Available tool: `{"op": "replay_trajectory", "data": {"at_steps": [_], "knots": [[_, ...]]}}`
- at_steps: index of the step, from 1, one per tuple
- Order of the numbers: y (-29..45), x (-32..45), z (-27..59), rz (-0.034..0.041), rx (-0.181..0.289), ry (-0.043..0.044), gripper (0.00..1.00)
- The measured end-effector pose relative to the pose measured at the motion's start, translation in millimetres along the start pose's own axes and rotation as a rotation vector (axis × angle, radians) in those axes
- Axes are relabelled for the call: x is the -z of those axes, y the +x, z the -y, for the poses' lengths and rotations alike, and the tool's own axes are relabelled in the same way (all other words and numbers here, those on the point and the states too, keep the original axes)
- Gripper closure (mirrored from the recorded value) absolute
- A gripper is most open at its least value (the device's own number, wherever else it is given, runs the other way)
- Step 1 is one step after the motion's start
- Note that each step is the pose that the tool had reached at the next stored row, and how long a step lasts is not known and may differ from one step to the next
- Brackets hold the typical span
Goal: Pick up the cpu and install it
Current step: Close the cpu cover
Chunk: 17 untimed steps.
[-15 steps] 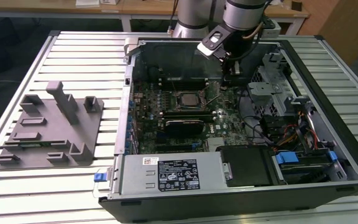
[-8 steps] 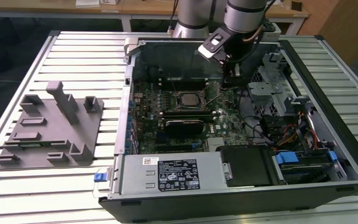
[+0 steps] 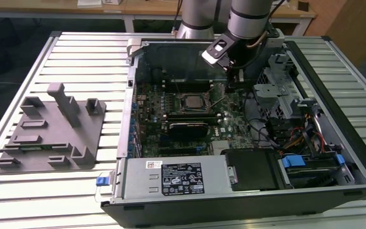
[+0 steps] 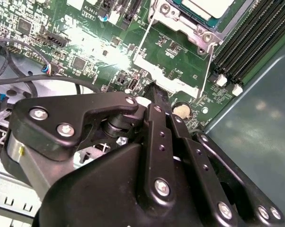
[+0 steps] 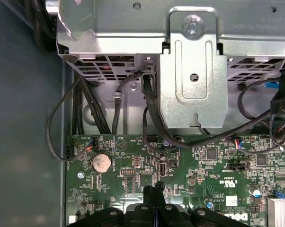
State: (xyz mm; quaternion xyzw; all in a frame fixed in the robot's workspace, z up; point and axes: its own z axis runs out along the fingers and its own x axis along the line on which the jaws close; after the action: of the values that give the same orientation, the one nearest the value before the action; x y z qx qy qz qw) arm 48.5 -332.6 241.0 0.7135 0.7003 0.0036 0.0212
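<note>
Gripper (image 4: 154, 91) is fully closed, fingers together, holding nothing, and positioned over the motherboard (image 4: 85, 45) near the socket (image 4: 199, 32); the cpu (image 4: 205, 6) lies in the socket.

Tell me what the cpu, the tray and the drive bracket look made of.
The cpu: metal top, by its pale silvery sheen. The tray: probably plastic, matte uniform grey with moulded posts. The bracket: sheet metal, likely steel, bright with stamped slots and a screw.
</note>
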Motion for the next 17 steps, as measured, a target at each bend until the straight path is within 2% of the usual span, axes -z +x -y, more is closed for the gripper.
{"op": "replay_trajectory", "data": {"at_steps": [11,14,17], "knots": [[0.0,-0.6,2.3,-0.001,0.0,0.0003,0.89],[-0.2,-0.4,8.9,-0.0024,0.0,-0.0012,0.89],[-0.4,0.1,20.4,-0.0047,0.0,-0.0053,0.89]]}}
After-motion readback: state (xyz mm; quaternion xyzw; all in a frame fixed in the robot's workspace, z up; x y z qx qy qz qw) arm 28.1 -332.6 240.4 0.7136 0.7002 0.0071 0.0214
